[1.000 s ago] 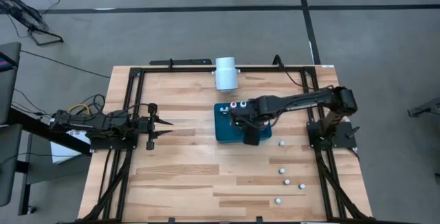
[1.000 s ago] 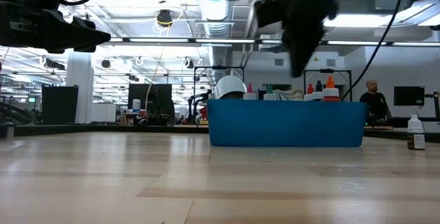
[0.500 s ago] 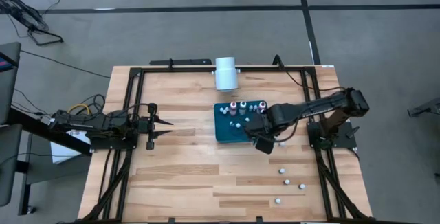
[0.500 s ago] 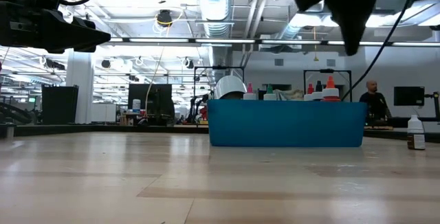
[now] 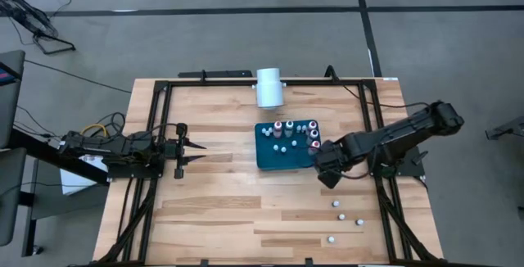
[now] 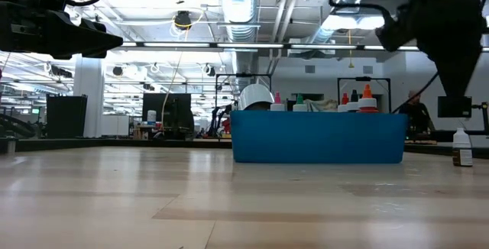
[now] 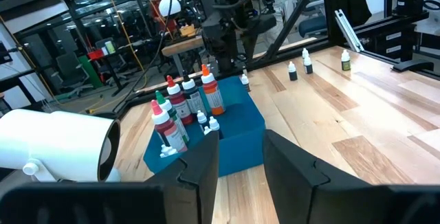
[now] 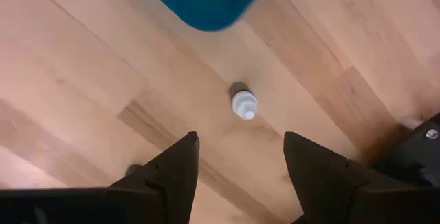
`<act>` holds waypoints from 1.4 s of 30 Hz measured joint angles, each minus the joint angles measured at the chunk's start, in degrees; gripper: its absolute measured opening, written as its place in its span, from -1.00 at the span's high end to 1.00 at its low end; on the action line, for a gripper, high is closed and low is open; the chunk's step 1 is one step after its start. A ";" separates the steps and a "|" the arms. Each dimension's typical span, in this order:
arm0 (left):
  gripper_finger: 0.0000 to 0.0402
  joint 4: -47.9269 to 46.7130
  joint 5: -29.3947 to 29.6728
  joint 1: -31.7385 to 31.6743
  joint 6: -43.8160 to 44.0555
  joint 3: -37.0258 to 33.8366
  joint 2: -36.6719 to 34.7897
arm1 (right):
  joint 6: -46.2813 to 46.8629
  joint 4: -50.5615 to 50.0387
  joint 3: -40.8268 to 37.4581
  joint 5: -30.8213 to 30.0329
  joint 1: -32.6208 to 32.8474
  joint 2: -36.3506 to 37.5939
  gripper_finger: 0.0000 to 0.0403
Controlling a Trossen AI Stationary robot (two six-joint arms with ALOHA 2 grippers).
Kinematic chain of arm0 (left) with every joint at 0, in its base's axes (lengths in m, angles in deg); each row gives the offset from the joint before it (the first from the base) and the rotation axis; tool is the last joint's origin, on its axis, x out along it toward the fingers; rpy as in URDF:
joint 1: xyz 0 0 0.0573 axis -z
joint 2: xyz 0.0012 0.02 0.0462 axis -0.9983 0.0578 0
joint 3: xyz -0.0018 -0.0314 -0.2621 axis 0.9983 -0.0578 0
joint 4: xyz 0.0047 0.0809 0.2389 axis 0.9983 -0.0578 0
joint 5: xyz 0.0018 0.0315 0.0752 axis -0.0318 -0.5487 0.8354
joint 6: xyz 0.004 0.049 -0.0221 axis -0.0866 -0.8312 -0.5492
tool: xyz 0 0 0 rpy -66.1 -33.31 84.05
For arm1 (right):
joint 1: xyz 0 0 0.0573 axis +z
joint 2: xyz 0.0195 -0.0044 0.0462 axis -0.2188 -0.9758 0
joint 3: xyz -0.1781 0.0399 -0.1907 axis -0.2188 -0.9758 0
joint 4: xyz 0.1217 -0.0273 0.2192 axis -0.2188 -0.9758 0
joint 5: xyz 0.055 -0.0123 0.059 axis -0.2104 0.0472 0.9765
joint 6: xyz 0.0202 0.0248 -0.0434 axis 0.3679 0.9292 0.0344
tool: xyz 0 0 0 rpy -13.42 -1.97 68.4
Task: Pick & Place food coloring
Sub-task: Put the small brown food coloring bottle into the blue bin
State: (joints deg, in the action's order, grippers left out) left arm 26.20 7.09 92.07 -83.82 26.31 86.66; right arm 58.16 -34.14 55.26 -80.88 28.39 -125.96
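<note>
Several food coloring bottles [image 5: 288,133] stand upright in the teal tray [image 5: 268,156] at the table's middle. Several more stand loose on the wood near the right edge, among them one [image 5: 336,204] and another [image 5: 359,220]. My right gripper [image 5: 330,171] is open and points down just right of the tray, above a small white-capped bottle [image 8: 243,103] that stands on its base between and beyond the fingers [image 8: 180,157]. It touches nothing. My left gripper [image 5: 195,148] waits open at the table's left, pointing at the tray [image 7: 227,128].
A large white cylinder [image 5: 268,87] lies at the far edge behind the tray. A black frame [image 5: 246,81] runs round the table. One loose bottle [image 6: 461,147] shows at the right in the low view. Bare wood lies between my left gripper and the tray.
My right gripper has left its place over the tray and gone toward the table's right and near edges. It now hangs over the loose bottle just right of the tray. The bottles in the tray have come back into view.
</note>
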 joint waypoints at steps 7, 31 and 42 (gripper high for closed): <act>0.48 0.00 0.00 -0.02 0.00 0.01 0.00 | 0.00 5.13 -5.91 -0.07 -0.05 1.21 -0.01; 0.48 0.00 0.00 -0.02 0.00 0.00 0.01 | -3.48 19.53 -16.26 -2.03 -0.10 -0.21 0.24; 0.48 0.00 0.00 0.00 0.00 0.00 0.00 | -5.97 19.67 -16.15 -2.89 -0.14 -0.19 0.70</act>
State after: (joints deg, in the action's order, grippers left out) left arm 26.20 7.09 92.06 -83.82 26.31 86.66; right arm 52.19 -14.47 39.11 -83.76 28.26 -126.15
